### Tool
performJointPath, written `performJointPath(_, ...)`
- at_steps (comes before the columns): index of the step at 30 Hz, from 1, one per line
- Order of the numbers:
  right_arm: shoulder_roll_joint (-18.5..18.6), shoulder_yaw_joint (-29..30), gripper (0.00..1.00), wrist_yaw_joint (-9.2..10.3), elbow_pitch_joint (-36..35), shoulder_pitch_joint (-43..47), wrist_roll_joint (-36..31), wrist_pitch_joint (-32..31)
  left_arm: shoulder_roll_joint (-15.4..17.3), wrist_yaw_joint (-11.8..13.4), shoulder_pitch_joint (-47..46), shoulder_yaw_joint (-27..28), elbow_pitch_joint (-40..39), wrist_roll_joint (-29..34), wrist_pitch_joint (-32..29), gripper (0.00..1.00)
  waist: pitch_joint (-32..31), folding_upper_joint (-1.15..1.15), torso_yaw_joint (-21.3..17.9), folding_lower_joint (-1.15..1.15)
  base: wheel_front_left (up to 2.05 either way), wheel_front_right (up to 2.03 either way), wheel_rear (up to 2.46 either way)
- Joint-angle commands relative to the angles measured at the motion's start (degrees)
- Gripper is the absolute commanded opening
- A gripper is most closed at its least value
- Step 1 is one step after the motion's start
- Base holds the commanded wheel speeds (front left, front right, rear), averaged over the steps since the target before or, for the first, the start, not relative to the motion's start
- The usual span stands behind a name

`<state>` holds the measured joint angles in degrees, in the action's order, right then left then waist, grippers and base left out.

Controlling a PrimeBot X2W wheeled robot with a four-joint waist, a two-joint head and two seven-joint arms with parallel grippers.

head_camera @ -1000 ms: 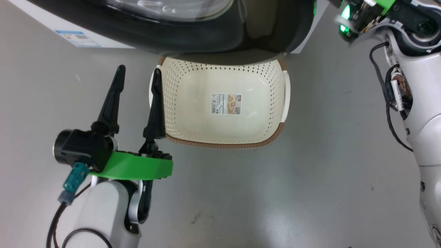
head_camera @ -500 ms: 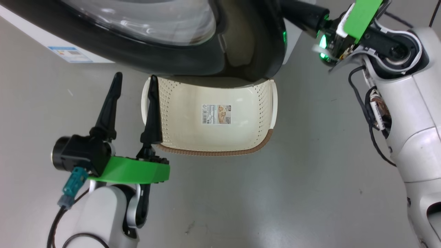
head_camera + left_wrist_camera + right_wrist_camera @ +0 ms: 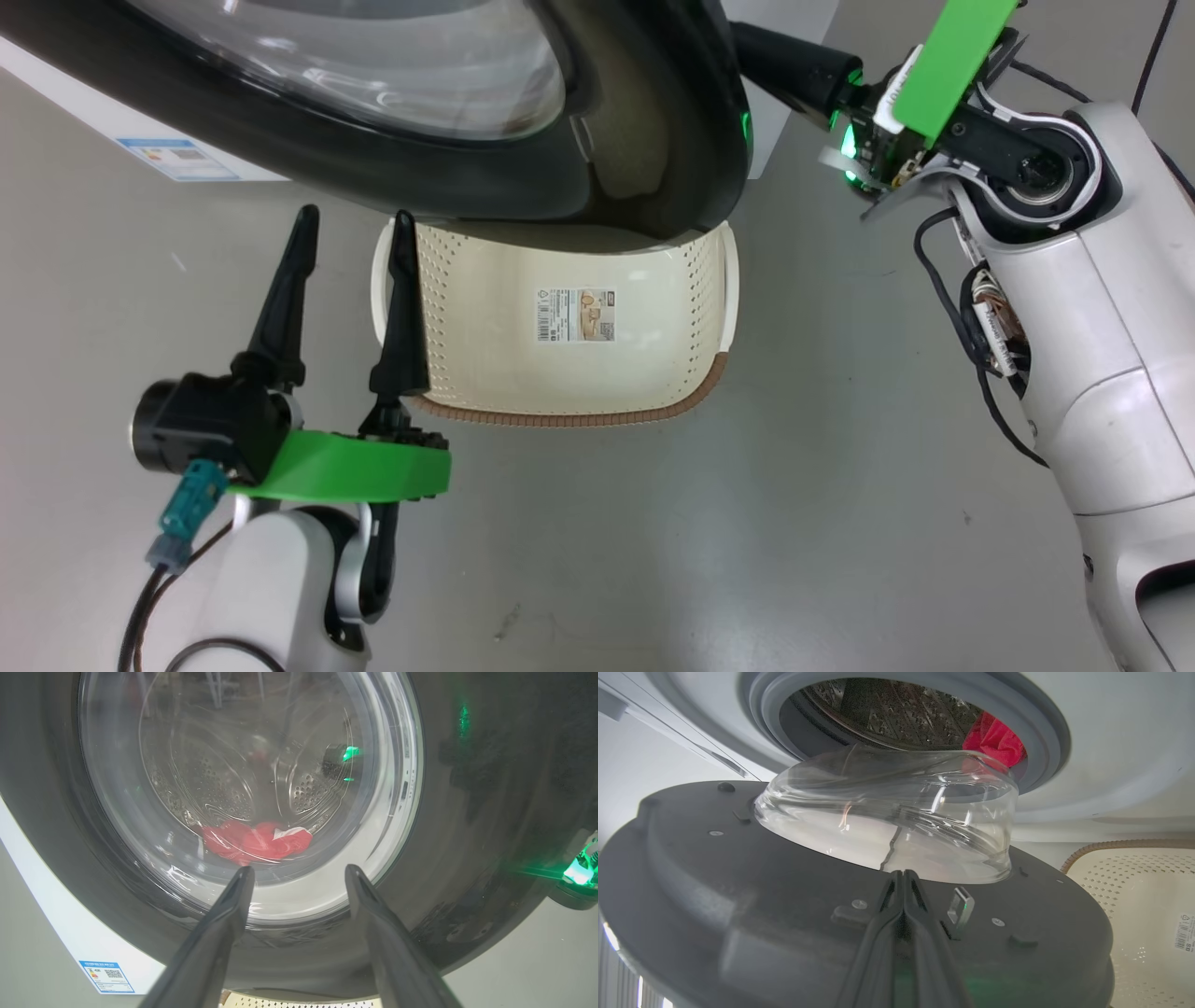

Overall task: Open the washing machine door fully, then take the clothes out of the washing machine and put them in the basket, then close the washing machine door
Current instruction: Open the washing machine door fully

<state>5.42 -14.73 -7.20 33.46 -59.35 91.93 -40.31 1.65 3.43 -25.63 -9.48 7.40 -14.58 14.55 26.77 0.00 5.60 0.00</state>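
Washing machine door [image 3: 738, 896] partly open; right tool [image 3: 903, 873] clenched, tips at its inner face, probably to push it wider. left tool [image 3: 355, 217] released, waiting beside basket [image 3: 560, 416]. clothes [image 3: 257, 842] lie in drum.

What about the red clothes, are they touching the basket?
Apart. The right wrist view shows the clothes inside the drum of the washing machine and the basket outside it, with the machine's white front between them.

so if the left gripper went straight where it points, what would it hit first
Most likely the washing machine door, low on its glass; how far it is from the left gripper is unclear.
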Motion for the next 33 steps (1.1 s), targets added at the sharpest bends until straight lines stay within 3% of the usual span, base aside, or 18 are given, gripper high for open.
performJointPath(1,-1.15,-0.29,0.05,-0.29,-2.22,0.80,-1.54,1.21,1.22,-0.37,1.27,2.00,-1.69,0.52,0.45,1.00,0.18,0.00,-0.24,0.00,0.00,0.00,0.00)
performJointPath(2,-0.90,-0.63,0.36,-0.29,-2.77,0.90,-2.72,2.23,1.22,-0.40,1.26,2.08,-1.74,0.57,0.45,1.00,0.31,0.00,-0.35,0.00,0.00,0.00,0.00)
performJointPath(3,-0.64,-0.80,0.98,-0.29,-3.47,1.08,-3.92,3.64,1.22,-0.43,1.21,2.14,-1.79,0.66,0.45,1.00,0.45,0.00,-0.46,0.00,0.00,0.00,0.00)
performJointPath(8,1.41,-1.21,1.00,-0.29,-8.31,2.79,-10.01,12.63,1.22,-0.48,0.84,2.26,-2.25,0.60,0.45,1.00,1.19,0.00,-1.01,0.00,0.00,0.00,0.00)
performJointPath(15,7.64,-7.57,1.00,-0.29,-15.05,6.41,-22.78,28.98,1.22,-0.98,0.55,2.77,-2.44,1.21,0.45,1.00,1.86,0.00,-2.29,0.00,0.00,0.00,0.00)
performJointPath(23,12.86,-13.45,1.00,-0.29,-11.57,8.86,-40.66,51.56,1.30,-1.37,0.88,4.00,-3.59,2.94,0.45,1.00,1.70,0.00,-4.14,0.00,0.00,0.00,0.00)
performJointPath(28,11.26,-8.20,1.00,-0.29,-8.65,11.08,-55.18,55.22,1.29,-1.59,0.93,4.49,-4.64,3.84,0.45,1.00,1.56,0.00,-4.80,0.00,0.00,0.00,0.00)
performJointPath(29,11.26,-8.20,1.00,-0.29,-8.65,11.08,-55.18,55.22,1.29,-1.59,0.93,4.49,-4.64,3.84,0.45,1.00,1.56,0.00,-4.80,0.00,0.00,0.00,0.00)
performJointPath(33,6.14,3.40,1.00,-0.29,-14.36,15.83,-68.89,55.28,1.28,-1.80,1.17,4.63,-5.05,4.18,0.45,1.00,1.56,0.00,-5.04,0.00,0.00,0.00,0.00)
